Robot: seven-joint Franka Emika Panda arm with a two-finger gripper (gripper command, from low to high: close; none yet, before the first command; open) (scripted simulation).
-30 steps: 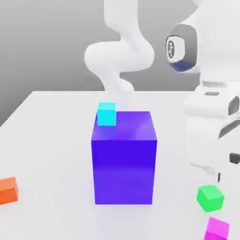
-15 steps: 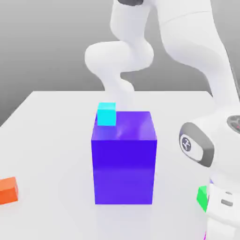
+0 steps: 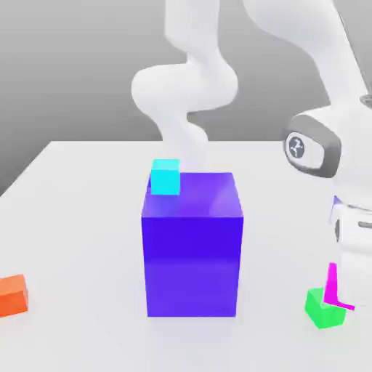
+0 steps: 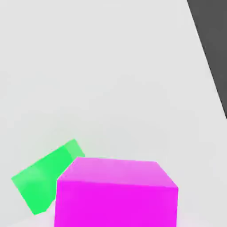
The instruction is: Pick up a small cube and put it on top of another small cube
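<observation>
The fingers pinched the pink cube [image 3: 336,289], carried just above the green cube [image 3: 322,309] at its 1 o'clock; judging so, the next move called for centring, then lowering.

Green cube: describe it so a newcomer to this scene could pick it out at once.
Start at the big blue-purple block in the middle of the white table, then look toward the exterior view's right, near the front edge. The green cube sits on the table there, beside the arm, with the magenta cube held just above it. It is the only green thing; the orange cube and cyan cube lie elsewhere.
</observation>
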